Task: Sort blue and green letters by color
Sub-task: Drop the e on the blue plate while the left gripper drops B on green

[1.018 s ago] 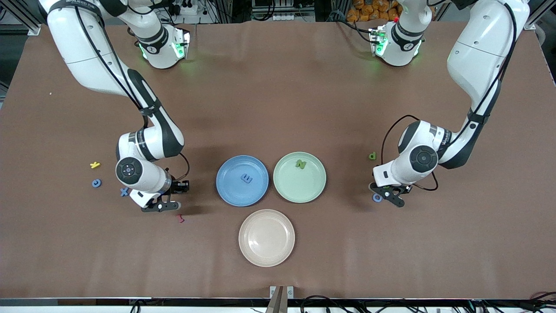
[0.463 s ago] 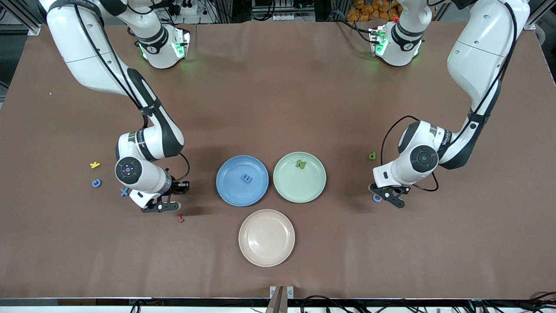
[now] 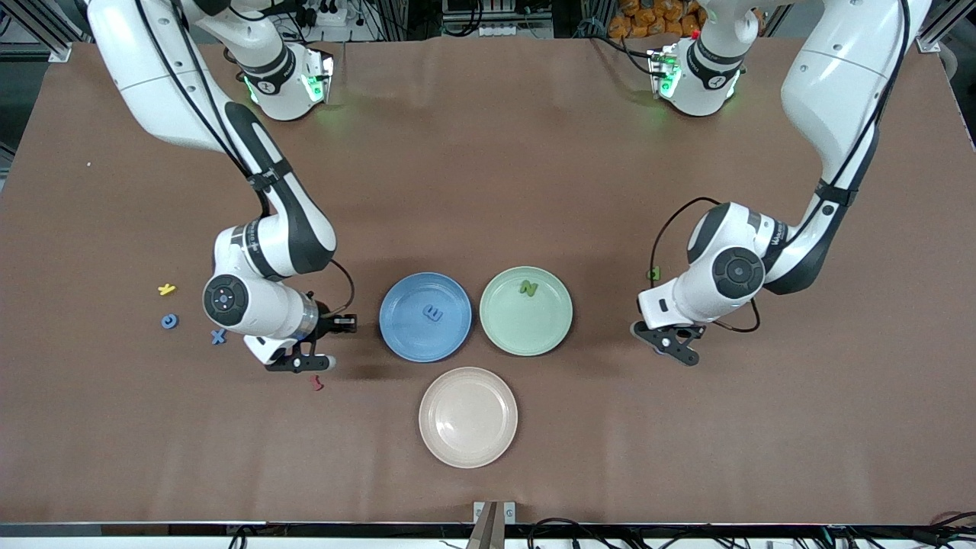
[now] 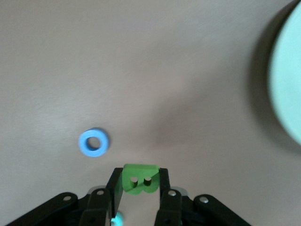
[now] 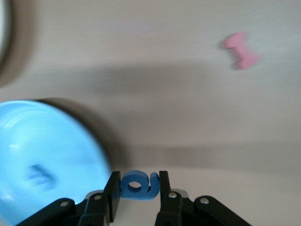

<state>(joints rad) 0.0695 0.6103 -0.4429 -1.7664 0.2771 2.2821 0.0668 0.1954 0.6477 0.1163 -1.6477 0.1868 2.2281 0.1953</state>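
Front view: three plates grouped mid-tabletop. Blue plate (image 3: pixel 396 335) carries a blue letter E (image 3: pixel 433 313); green plate (image 3: pixel 550 335), touching it toward the left arm's end, carries a green letter N (image 3: pixel 528 288). Pink plate (image 3: pixel 467 450) sits nearer the camera than both, bare.

Left pincer (image 4: pixel 139 187) hangs over bare tabletop (image 3: pixel 488 152) near the green plate, toward the left arm's end. Fingers clamped on a green letter (image 4: pixel 139 178) with two small holes, seen in the left wrist view. Blue ring letter (image 4: pixel 94 142) lies on the tabletop close by. Green letter d (image 3: pixel 653 273) lies farther from the camera, partly hidden by the arm's cable.

Right pincer (image 5: pixel 138 186) hangs over tabletop just beside the blue plate's rim, toward the right arm's end. Fingers clamped on a blue letter (image 5: pixel 136 184) with one round hole.

Dark red letter (image 3: pixel 317 383) lies on the tabletop just nearer the camera than the right pincer. Farther toward the right arm's end: blue letter X (image 3: pixel 219 336), blue letter c (image 3: pixel 169 321), yellow letter (image 3: pixel 166 289).
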